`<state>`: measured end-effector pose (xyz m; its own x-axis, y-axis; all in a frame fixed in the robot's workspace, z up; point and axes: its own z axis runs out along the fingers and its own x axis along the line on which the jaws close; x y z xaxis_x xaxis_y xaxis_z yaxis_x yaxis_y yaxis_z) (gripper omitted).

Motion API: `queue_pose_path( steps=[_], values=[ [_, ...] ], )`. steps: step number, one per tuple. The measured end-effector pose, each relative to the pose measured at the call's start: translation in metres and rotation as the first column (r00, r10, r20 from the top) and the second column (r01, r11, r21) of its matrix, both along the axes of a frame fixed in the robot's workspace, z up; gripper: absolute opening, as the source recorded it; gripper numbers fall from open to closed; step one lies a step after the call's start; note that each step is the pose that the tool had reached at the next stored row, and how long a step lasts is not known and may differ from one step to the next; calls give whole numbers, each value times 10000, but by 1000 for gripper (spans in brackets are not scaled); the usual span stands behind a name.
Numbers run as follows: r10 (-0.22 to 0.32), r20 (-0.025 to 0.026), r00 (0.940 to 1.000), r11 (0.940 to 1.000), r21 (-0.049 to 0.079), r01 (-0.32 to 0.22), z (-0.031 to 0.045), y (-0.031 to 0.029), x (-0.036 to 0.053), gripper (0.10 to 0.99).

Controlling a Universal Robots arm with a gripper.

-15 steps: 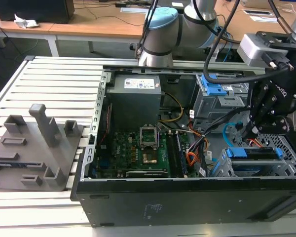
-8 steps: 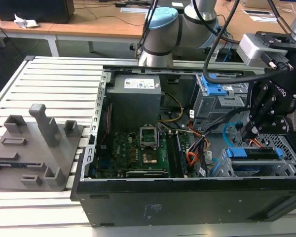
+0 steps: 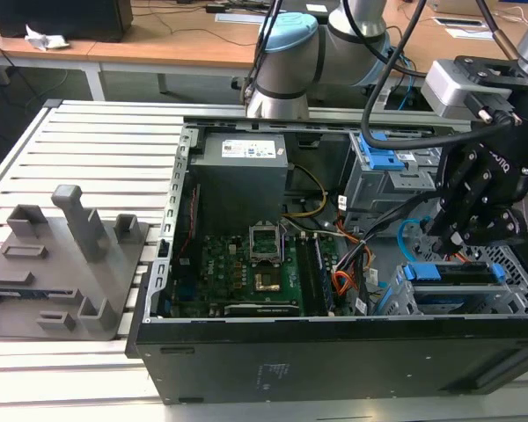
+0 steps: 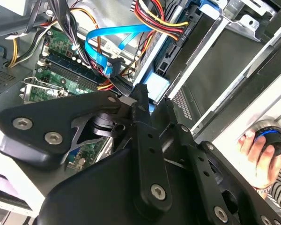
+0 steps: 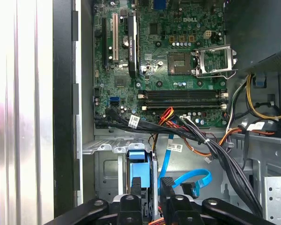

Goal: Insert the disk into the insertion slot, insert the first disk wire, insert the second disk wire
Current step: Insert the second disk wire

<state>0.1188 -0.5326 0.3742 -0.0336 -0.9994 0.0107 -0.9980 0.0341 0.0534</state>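
Gripper (image 5: 151, 192) hangs just behind the insertion slot (image 3: 515, 268) and leaves its mouth in view; whether it grips anything, I cannot tell. One disk (image 3: 462, 274), framed in blue, sits inside the slot. One second disk wire (image 4: 112, 33) loops just beside the slot, its plug end half hidden. One hand (image 4: 255, 157), partly cut off, rests on a knob (image 4: 270, 138) apart from the slot.

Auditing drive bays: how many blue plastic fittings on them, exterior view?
2. A blue latch on the taller drive cage; the disk's blue carrier in the low drive cage, exterior view's right. Others may be hidden.
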Motion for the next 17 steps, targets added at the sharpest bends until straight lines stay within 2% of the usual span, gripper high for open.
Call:
queue_pose_path(
  steps=[1,3,7,12,17],
  values=[
    [0,0,10000,10000,-9,0,18,-1,0,302],
    [0,0,10000,10000,-7,0,130,3,0,302],
    [0,0,10000,10000,-10,0,131,22,0,302],
    [1,0,10000,10000,-21,-1,130,203,0,302],
    [0,0,10000,10000,-21,0,130,266,0,302]
  ],
)
